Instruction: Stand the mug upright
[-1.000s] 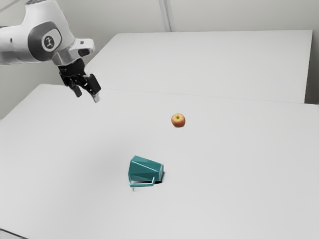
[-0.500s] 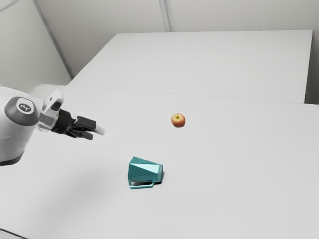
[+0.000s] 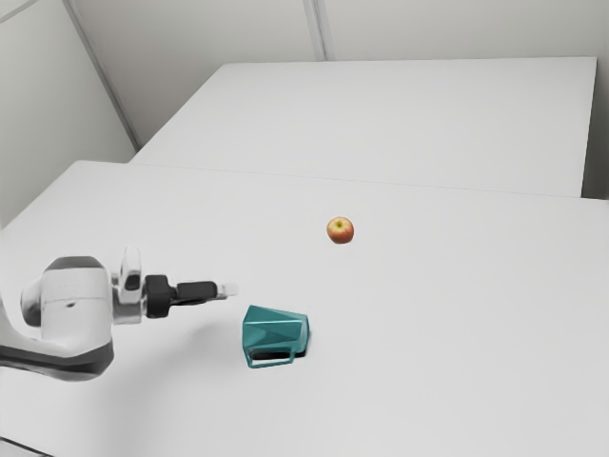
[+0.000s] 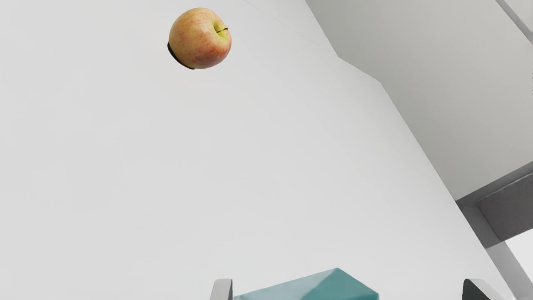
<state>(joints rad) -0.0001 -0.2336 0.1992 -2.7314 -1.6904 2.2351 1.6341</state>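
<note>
My gripper points toward the exterior view's right, its tips just short of the teal mug and a bit above it. The mug lies on its side on the white table, its handle low along the side nearest the camera. In the wrist view the gripper is open, its two fingertips wide apart, and part of the mug shows between them. Neither finger is seen pressing on it.
A red and yellow apple sits on the table, farther back than the mug. In the wrist view the apple lies beyond the mug. A second white surface adjoins the table's far edge.
The hand has swung down and toward the exterior view's right, levelling out and coming close to the mug. The mug has shifted very slightly toward the camera; the apple has stayed put.
</note>
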